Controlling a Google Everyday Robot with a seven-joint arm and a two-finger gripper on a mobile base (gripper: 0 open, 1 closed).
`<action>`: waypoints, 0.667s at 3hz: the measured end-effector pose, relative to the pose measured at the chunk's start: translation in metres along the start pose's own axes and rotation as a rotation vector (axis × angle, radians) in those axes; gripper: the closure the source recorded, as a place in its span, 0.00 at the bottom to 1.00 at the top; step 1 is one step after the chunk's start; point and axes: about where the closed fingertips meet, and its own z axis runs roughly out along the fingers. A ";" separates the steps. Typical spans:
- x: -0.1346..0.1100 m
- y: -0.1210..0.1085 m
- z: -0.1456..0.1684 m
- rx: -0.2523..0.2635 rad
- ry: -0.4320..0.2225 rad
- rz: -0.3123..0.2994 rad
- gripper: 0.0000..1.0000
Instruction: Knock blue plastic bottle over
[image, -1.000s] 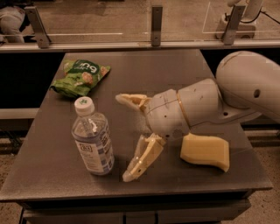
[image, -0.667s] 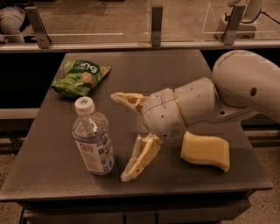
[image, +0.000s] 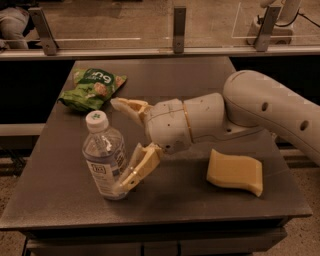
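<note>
The bottle (image: 104, 160) stands upright at the near left of the worktop (image: 190, 80), and the wide-open, empty hand (image: 119, 145) is just right of it, one finger (image: 134, 174) seemingly touching its lower side, so the next move needs a firm push leftward.

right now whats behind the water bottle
A green snack bag lies behind the bottle, apart from it. The open gripper is beside the bottle. The table right behind the bottle is bare.
</note>
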 end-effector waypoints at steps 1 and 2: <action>-0.001 0.000 0.001 -0.002 -0.007 0.003 0.03; -0.003 0.001 0.003 -0.005 -0.006 0.001 0.25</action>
